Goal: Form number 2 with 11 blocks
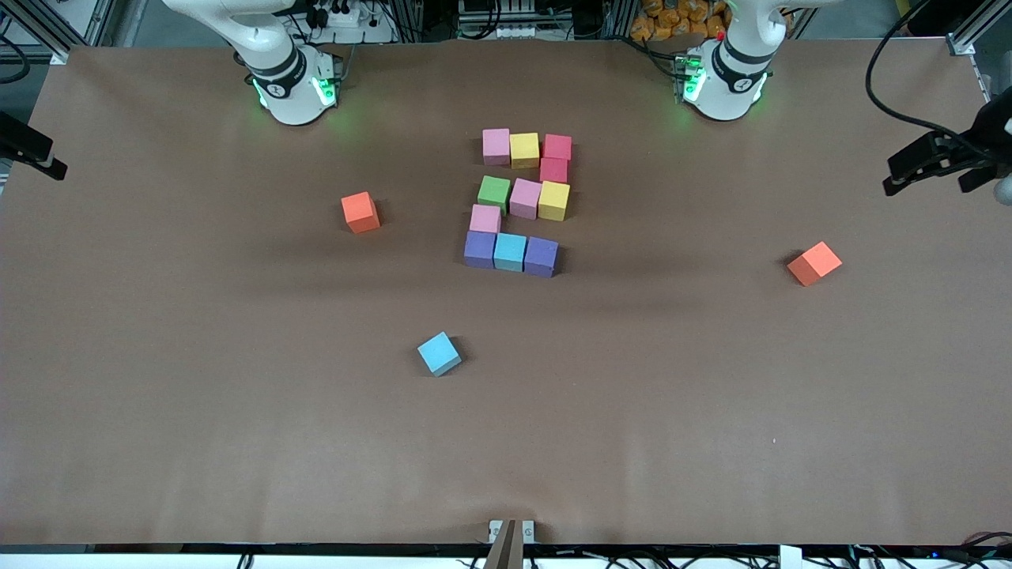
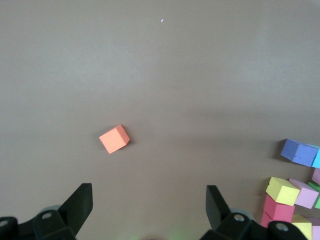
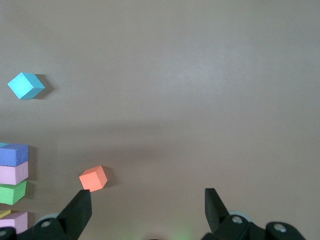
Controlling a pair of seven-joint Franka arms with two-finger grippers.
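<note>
Brown table (image 1: 198, 395): blocks (image 1: 518, 201) laid as a finished 2; left gripper (image 2: 147, 212) and right gripper (image 3: 145, 212) held wide open, empty; digit is scattered if brushed.

a robot lab (aluminium framing (image 1: 35, 28), cables (image 1: 889, 87)) around a paper-covered table (image 1: 198, 411).

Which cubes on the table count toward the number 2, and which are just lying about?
Part of the job:
the number 2, eleven cubes laid touching in five rows.

Lying about:
orange cube toward the right arm's end;
second orange cube toward the left arm's end;
loose light blue cube, nearer the front camera than the digit.
</note>
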